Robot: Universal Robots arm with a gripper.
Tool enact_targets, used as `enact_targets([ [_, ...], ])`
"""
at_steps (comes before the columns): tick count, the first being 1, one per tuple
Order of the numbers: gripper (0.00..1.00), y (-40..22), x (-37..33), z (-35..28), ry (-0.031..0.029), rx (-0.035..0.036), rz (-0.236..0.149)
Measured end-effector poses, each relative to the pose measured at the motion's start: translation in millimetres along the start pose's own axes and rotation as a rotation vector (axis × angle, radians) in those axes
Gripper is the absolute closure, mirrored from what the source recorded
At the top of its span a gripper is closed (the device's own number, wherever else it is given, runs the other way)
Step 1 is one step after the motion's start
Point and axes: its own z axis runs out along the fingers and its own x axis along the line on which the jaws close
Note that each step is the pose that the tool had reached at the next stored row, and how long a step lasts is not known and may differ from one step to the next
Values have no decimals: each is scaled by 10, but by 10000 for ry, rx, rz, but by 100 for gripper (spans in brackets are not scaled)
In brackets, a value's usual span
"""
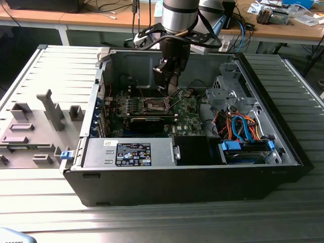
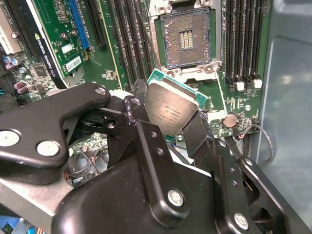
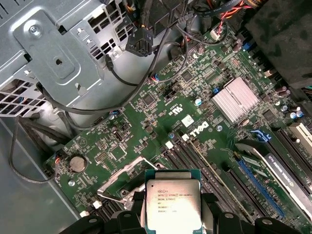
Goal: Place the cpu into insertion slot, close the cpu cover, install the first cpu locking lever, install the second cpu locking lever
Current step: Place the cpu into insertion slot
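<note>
Right, gripper [image 2: 168, 122] clamped on the cpu [image 2: 171, 111], chip hanging above the board, about one o'clock off the insertion slot [image 1: 154, 105] in the exterior view. Slot bare, pins showing, nothing seated yet: seating, closing and locking all left to do.

cpu [image 2: 171, 108] edges partly behind hand [image 2: 165, 119]
</note>
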Motion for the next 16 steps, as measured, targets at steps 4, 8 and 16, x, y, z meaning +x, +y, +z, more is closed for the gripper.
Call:
enact_targets([
  [4,46,0,0,0,0,1,40],
  [8,46,0,0,0,-1,3,90],
  [16,46,0,0,0,-1,5,157],
])
